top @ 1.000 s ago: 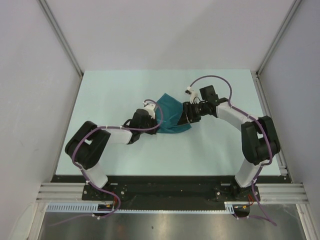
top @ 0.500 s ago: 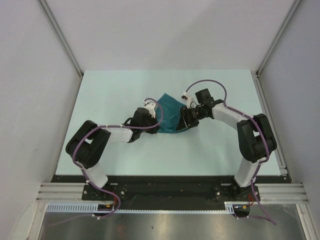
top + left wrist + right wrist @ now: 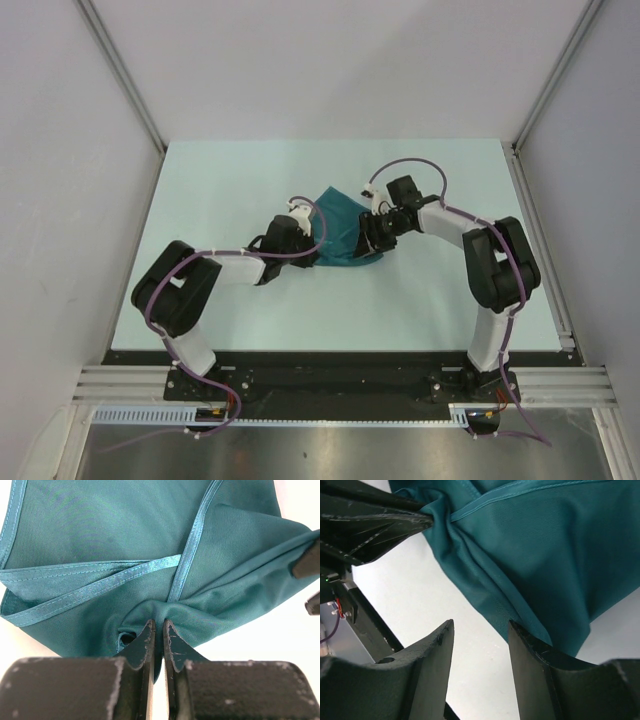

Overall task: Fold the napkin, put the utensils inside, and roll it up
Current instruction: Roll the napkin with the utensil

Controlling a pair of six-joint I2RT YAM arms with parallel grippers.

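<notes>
The teal napkin [image 3: 343,222] lies bunched and partly folded at the table's middle. My left gripper [image 3: 312,243] is at its near left edge and is shut on a pinched fold of the cloth [image 3: 158,611]. My right gripper [image 3: 370,238] is at the napkin's near right edge with its jaws open. In the right wrist view the cloth [image 3: 545,555] hangs beside my right finger [image 3: 532,652], with bare table between the fingers. The left gripper's fingers [image 3: 375,522] show there, holding the cloth. The spoon is not in view.
The pale table [image 3: 230,180] has grey walls on the left, right and back. A metal rail [image 3: 540,230] runs along its right edge. Both arm bases stand on the black bar [image 3: 340,375] at the near edge.
My right arm has lowered its gripper at the napkin's right edge. The napkin's near right part has stayed about where it was. My left gripper has stayed put.
</notes>
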